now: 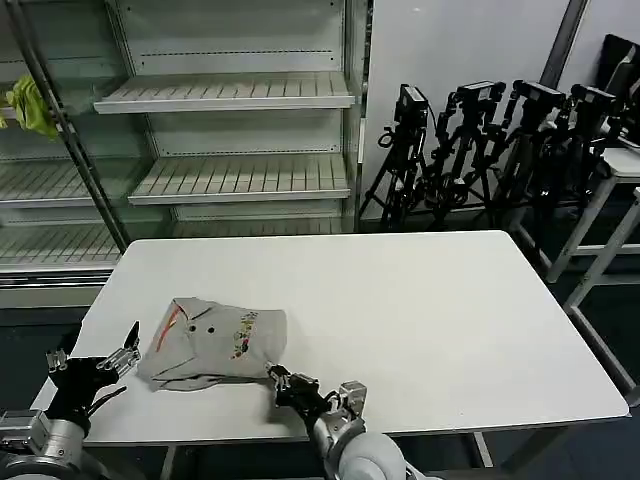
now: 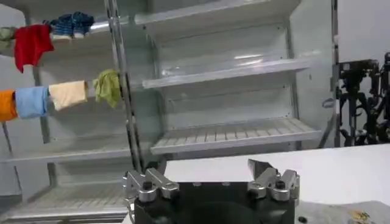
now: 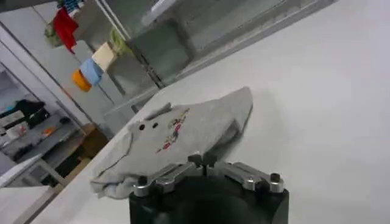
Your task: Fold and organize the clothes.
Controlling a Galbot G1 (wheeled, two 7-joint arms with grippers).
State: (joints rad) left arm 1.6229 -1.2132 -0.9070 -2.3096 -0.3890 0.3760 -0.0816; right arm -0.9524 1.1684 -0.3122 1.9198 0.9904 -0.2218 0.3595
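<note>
One grey T-shirt [image 1: 212,343] folded on table [image 1: 430,320] | left hand [image 1: 95,368] open, empty | right hand [image 1: 285,384] closed at hem

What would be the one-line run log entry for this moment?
T-shirt: folded on table | left gripper: open, beside shirt | right gripper: shut at shirt's near edge

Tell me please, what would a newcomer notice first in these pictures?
First, the light grey T-shirt, lying folded on the near left part of the white table, its chest print facing up. The left gripper hovers open just off the shirt's left edge, and the right gripper sits shut at its near right corner. Behind the table stand bare white shelves and a cluster of black tripods.
</note>
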